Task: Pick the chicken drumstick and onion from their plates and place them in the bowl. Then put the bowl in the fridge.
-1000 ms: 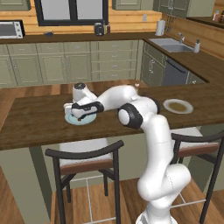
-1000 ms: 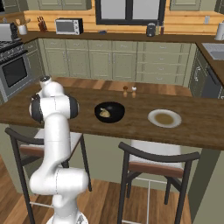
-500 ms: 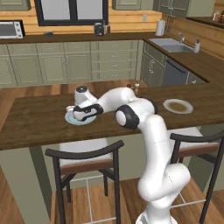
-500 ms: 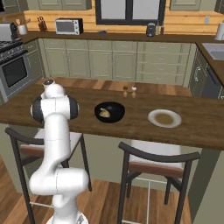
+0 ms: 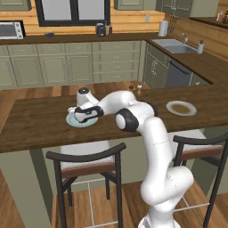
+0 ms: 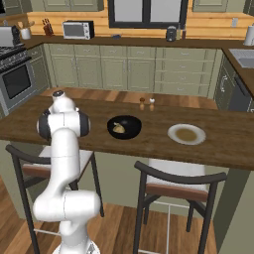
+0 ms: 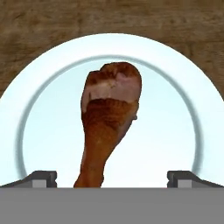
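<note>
Reddish-brown meat sits at the centre of the hand view: the chicken drumstick (image 7: 111, 118) lies on the pale blue plate (image 7: 175, 87), thick end toward 12 o'clock, thin shank running down to 6 o'clock. The gripper (image 7: 112, 179) is spread wide — its two dark fingertips (image 7: 40, 178) rise at roughly 7 and 5 o'clock, one on each side of the shank and well apart from it. Nothing is pinched between the jaws, and no contact with the meat shows.

In the left base view the gripper (image 5: 87, 113) hangs directly over the same plate (image 5: 74, 121) on the wooden counter (image 5: 31, 124), with the arm reaching out to about 9 o'clock from its shoulder. Whether the fingertips touch the plate surface cannot be told.

In the right base view the black bowl (image 6: 124, 127) stands on the counter (image 6: 223, 144) near the middle of the frame. The onion (image 6: 118, 128) — a pale tan lump — already rests inside it. A second plate (image 6: 186, 134), whitish with a brownish centre, lies just beside the bowl at 3 o'clock. Two small shakers (image 6: 147, 103) stand behind the bowl at about 1 o'clock.
</note>
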Controlling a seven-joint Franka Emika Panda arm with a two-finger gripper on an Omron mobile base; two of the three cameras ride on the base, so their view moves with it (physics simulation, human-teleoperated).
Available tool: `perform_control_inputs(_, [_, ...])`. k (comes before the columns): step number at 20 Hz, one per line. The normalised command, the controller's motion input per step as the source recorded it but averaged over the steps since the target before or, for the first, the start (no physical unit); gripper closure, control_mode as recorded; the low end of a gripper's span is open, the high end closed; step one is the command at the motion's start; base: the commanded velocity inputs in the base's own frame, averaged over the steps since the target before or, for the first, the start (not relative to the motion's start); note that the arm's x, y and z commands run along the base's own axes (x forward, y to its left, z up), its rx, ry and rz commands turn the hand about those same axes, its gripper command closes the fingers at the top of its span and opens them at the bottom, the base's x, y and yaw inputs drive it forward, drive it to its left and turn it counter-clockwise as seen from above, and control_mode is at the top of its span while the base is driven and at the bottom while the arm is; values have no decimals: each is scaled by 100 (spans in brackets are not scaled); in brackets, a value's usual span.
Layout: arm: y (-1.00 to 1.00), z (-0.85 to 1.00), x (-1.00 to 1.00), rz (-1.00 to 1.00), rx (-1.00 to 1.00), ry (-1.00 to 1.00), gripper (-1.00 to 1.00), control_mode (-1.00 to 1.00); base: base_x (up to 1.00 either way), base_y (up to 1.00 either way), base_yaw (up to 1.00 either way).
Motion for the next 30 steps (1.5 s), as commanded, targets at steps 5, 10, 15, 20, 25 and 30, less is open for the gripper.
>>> perform_control_inputs(5, [2, -29, 2, 0, 0, 0, -100, -100, 0, 0, 0])
perform_control_inputs(10, [0, -20, 5, 0, 0, 0, -100, -100, 0, 0, 0])
perform_control_inputs(15, [0, -6, 2, 0, 0, 0, -100, -100, 0, 0, 0])
perform_control_inputs(20, [0, -24, 0, 0, 0, 0, 100, -100, 0, 0, 0])
perform_control_inputs(25, [-2, -36, 0, 0, 0, 0, 100, -100, 0, 0, 0])
perform_control_inputs(30, [-23, -30, -4, 0, 0, 0, 100, -100, 0, 0, 0])
